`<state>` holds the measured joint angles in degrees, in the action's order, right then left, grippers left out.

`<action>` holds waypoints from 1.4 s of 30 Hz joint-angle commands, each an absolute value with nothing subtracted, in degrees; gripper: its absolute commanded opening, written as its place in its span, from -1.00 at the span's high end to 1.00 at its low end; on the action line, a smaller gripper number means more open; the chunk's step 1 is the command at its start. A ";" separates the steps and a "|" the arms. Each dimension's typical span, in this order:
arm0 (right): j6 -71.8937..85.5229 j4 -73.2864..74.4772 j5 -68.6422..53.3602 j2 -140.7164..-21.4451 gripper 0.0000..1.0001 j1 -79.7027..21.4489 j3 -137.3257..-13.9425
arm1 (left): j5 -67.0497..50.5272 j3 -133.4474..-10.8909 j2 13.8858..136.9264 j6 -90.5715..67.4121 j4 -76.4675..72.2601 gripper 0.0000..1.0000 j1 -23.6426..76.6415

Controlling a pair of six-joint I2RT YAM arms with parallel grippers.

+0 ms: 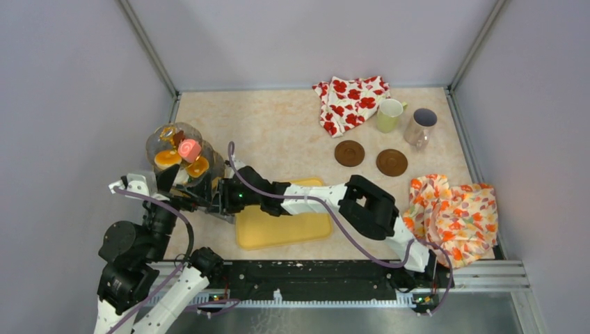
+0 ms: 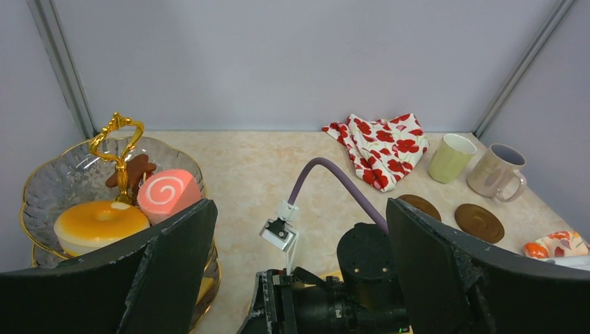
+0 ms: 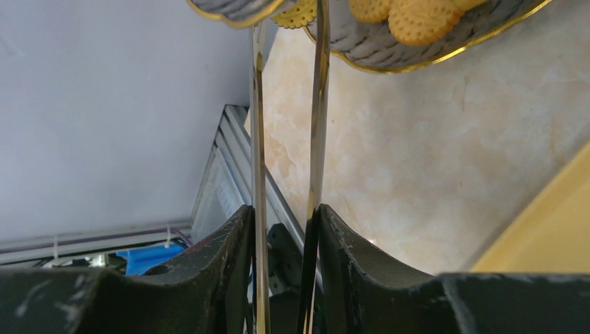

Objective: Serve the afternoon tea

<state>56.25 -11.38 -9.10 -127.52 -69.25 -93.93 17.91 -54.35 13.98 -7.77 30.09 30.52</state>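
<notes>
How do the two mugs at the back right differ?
The pale-yellow mug is white inside; the greyish mug is dark inside. The pale-yellow mug stands next to the red-flowered cloth; the greyish mug stands further right, apart from it. Both stand upright, off the round brown coasters.

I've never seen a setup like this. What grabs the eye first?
A gold-trimmed glass cake stand sits at the table's left edge, holding a pink swirl roll and orange tarts. The right arm reaches across a yellow tray, its fingers pinching metal tongs that point toward the stand's biscuits.
</notes>
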 commanded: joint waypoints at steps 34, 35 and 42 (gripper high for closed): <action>65.87 -18.01 -5.19 -133.63 0.17 -67.24 -104.06 | 16.47 -55.99 13.44 -8.79 28.92 -0.98 30.62; 65.95 -18.11 -5.23 -133.52 0.17 -67.24 -103.92 | 16.51 -56.01 13.36 -8.87 28.92 -0.98 30.67; 65.65 -18.17 -5.96 -132.52 0.22 -67.39 -103.47 | 16.34 -55.99 13.52 -9.06 28.74 -0.98 30.60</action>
<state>66.04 -14.15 -6.02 -135.22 -67.64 -102.50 17.34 -54.35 13.98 -8.43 30.11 30.52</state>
